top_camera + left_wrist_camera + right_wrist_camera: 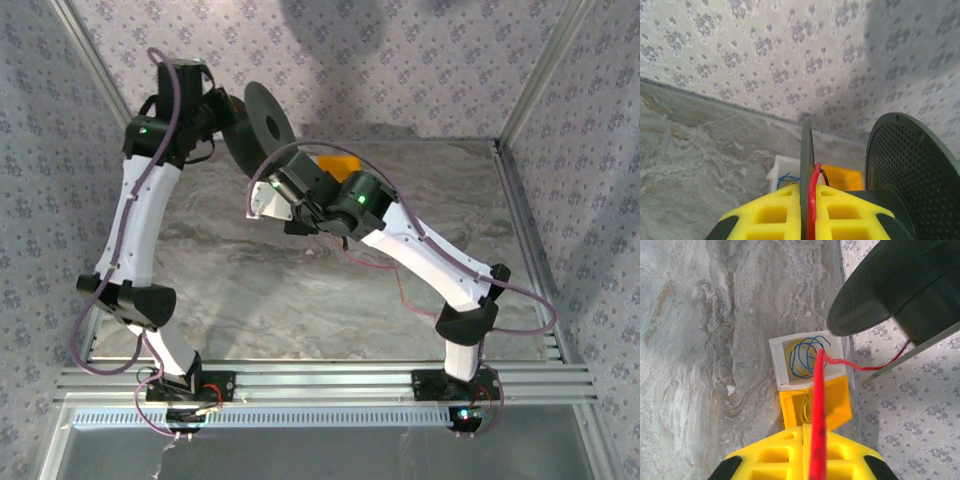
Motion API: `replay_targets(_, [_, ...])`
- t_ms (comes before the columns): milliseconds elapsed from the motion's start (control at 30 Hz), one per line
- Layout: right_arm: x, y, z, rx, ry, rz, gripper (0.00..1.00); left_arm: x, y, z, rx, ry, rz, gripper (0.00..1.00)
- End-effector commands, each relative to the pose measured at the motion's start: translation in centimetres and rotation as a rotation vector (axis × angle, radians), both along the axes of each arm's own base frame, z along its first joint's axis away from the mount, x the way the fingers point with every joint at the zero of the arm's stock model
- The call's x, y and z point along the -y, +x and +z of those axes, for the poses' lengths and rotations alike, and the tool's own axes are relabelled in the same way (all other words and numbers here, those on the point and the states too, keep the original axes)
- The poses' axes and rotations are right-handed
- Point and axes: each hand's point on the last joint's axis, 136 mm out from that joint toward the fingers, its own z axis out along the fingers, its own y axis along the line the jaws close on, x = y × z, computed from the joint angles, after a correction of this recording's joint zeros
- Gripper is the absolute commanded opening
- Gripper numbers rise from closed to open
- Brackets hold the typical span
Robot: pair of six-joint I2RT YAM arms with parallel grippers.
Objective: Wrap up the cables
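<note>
With right gripper [810, 432] pinching cable [818, 385] and left gripper [806, 192] apparently clamped on spool [915, 170] flange near table [250, 300] far edge, best wind taut between flanges.

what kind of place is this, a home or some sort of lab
Most likely a lab test cell, not a home: two robot arms bolted to a metal rail, a marble-look table boxed in by a metal frame, and patterned backdrop walls.
</note>
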Motion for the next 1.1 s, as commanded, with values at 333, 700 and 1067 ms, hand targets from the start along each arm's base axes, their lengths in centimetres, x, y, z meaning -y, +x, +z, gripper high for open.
replay_targets(333, [-2.0,2.9,5.5,0.155,0.115,0.042,0.00,2.4,-0.6,-6.1,-0.126,0.495,-0.087,0.00])
replay_targets(700, [2.7,9.2,8.8,0.229,0.214,-0.109,0.00,3.0,-4.8,-12.0,-0.232,0.594,-0.276,0.00])
replay_targets(1067, [5.4,14.5,4.5,0.078,0.253,-0.178,0.00,5.0,-8.3,-14.1,-0.215,0.604,-0.542,0.00])
